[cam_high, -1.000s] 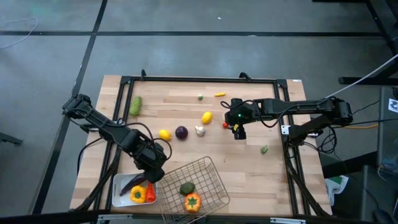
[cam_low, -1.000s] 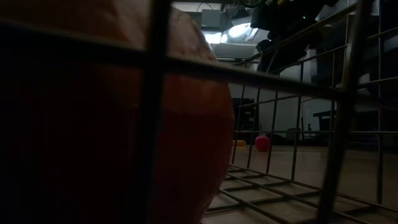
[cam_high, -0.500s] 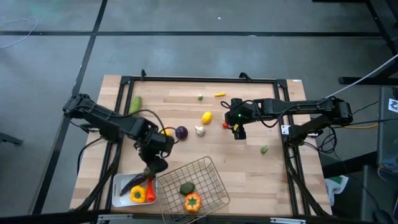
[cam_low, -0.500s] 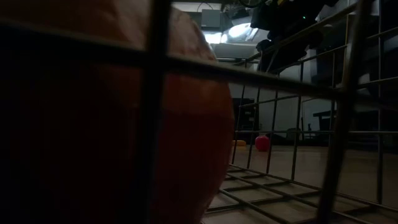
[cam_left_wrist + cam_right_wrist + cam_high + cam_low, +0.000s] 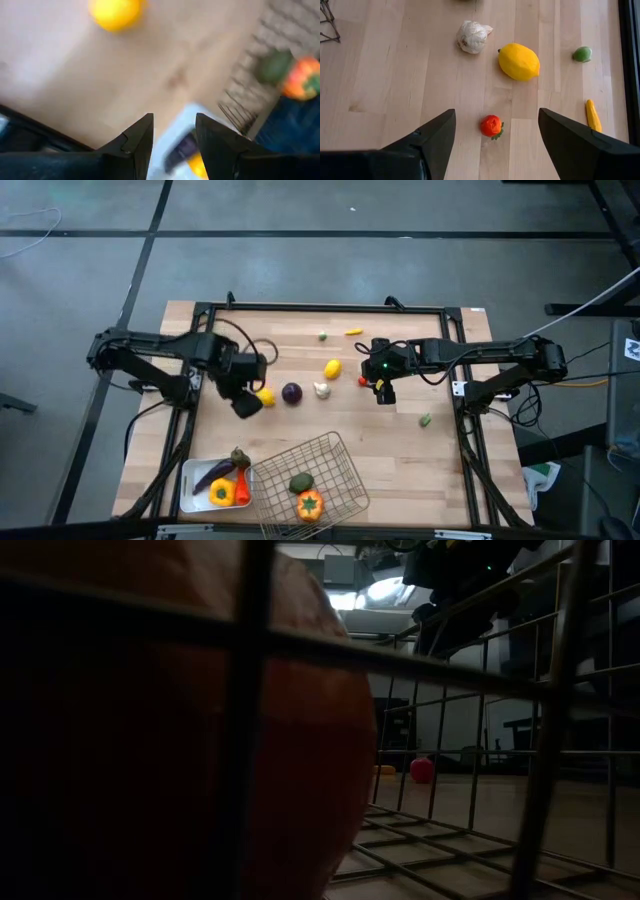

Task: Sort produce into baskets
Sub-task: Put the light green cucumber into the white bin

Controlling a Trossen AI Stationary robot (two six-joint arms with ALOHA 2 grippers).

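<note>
We are observing the left end effector (image 5: 247, 402) hovering open and empty beside a lemon (image 5: 265, 396); the right end effector (image 5: 385, 392) is hanging wide open over a red piece (image 5: 491, 125). The tray (image 5: 192, 477) and basket (image 5: 335, 452) are sitting at the desk's (image 5: 380, 460) near edge, already holding some produce.

Both claws (image 5: 246, 402) (image 5: 384, 393) empty, fingers apart

Even overhead light — low view dim, left wrist view motion-blurred.
</note>
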